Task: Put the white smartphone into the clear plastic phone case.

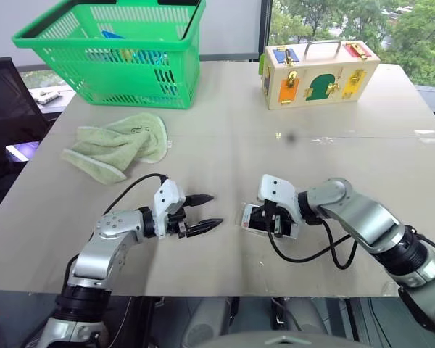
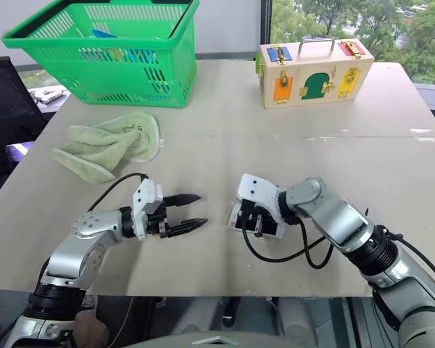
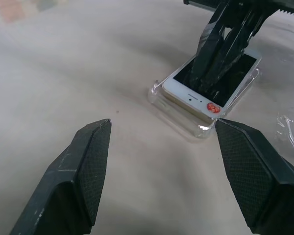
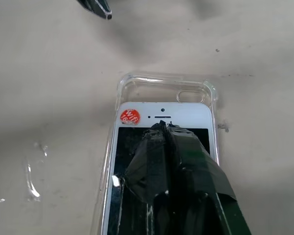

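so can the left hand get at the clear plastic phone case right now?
Probably yes: the open left hand faces the clear plastic phone case across bare table, though the shut right hand presses on the white smartphone in it.

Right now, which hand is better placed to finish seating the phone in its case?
The right hand: its shut fingertips already press on the white smartphone, which lies short of the far end of the clear case. The left hand hovers open beside them, touching nothing.

A sticker with words

The white smartphone (image 4: 162, 117) has a small round red sticker (image 4: 130, 116) on its top white end, beside the speaker slot (it says "WiFi", with a second word too small to read).
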You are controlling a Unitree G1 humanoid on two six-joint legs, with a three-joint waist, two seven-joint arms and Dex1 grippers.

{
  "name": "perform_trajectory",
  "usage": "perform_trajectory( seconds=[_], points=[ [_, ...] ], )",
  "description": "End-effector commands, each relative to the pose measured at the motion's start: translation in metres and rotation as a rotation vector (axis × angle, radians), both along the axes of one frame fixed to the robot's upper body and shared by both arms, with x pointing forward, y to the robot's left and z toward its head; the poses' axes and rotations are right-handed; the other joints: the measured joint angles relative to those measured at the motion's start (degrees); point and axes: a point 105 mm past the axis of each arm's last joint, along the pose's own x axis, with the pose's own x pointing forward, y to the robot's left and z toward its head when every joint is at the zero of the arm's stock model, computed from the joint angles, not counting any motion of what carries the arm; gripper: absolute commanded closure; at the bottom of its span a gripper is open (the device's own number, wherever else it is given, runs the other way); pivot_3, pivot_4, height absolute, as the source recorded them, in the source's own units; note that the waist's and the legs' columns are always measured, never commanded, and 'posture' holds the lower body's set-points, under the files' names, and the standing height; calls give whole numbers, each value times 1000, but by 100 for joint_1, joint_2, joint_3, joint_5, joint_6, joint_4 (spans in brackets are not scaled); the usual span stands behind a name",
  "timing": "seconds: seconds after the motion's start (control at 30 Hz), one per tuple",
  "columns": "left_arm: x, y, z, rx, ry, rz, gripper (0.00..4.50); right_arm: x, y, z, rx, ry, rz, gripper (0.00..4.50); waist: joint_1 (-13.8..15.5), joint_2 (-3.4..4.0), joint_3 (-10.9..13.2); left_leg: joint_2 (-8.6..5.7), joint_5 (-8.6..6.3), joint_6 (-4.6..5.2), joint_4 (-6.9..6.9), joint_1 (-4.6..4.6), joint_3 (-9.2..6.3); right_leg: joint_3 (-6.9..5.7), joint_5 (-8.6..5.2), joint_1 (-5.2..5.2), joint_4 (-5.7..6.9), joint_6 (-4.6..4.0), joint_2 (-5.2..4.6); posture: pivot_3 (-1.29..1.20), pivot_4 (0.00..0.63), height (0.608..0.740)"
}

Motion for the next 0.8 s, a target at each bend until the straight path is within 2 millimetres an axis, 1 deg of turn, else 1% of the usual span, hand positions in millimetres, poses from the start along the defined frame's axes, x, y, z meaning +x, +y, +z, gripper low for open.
perform_trajectory(
  seconds=[0.03,0.07,0.1,0.13,0.2,0.23,0.3,0.33,0.43,0.47,0.5,0.6,0.63,0.7,0.8],
  points=[
    [-1,-1,9,-13,-33,-12,1017,-6,-18,-47,-112,140,-91,4461,-1,-4,-20,0,0,0,-1,3,0,0,-7,2,0,-2,0,0,150,740],
    [-1,-1,9,-12,-33,-12,1017,-5,-19,-47,-109,136,-99,4461,0,-4,-31,0,0,0,-1,6,0,1,-9,4,1,1,0,0,150,740],
    [-1,-2,9,-12,-34,-14,1017,-2,-17,-41,-71,126,-116,4461,2,-6,-39,1,0,0,-2,13,0,2,-11,11,1,4,0,0,150,740],
    [-1,-2,9,-11,-34,-16,1017,2,-14,-30,-3,107,-135,4461,3,-7,-45,1,0,-1,-4,20,0,3,-16,18,1,11,0,0,150,740],
    [-1,-3,9,-10,-34,-18,1017,6,-10,-15,90,84,-161,4461,6,-8,-47,2,-1,-1,-7,25,0,4,-17,21,2,12,1,0,150,740],
    [-1,-3,9,-9,-35,-19,1017,7,-7,-3,153,65,-160,4461,6,-7,-46,2,-1,-1,-7,25,0,5,-17,21,3,12,1,0,150,740],
    [0,-4,8,0,-41,-25,1017,4,-7,25,264,14,-147,4461,14,2,-36,2,-1,-1,-7,22,1,7,-17,17,4,13,2,0,150,740],
    [0,-5,8,4,-39,-29,1017,1,-9,36,296,-2,-143,4461,15,6,-33,1,-1,-1,-7,13,1,8,-17,7,4,12,1,0,150,740],
    [-1,-7,7,5,-30,-51,1017,-8,-16,51,318,-23,-143,4461,18,12,-28,1,1,0,-4,-18,1,5,1,-24,5,-3,2,0,150,740],
    [-1,-7,7,5,-30,-53,1541,-10,-18,53,319,-26,-145,4500,18,12,-28,1,1,0,-3,-25,1,4,10,-29,4,12,2,0,150,740],
    [-2,-8,7,0,-24,-65,1775,-12,-21,55,318,-31,-151,4500,18,12,-28,1,1,0,-3,-27,0,4,10,-31,3,12,2,0,150,740],
    [-3,-11,8,4,-17,-98,3132,-19,-43,59,274,-78,-217,4500,31,12,-27,1,-1,-1,-6,-33,-1,1,10,-32,-5,11,0,0,150,740],
    [-4,-12,8,9,-16,-108,3679,-22,-50,58,247,-88,-238,4500,33,12,-27,0,-1,-1,-6,-35,-2,-2,10,-31,-10,12,-1,0,150,740],
    [-4,-13,8,18,-14,-120,4463,-28,-63,53,200,-95,-277,4500,39,12,-25,0,-2,0,-6,-41,-2,-3,10,-30,-23,12,-3,0,150,740],
    [-2,-16,5,52,-18,-137,4463,-40,-84,46,133,-84,-337,4500,31,12,-24,0,-3,2,-6,-40,-2,-3,9,-25,-30,13,-3,0,150,740]
  ],
)
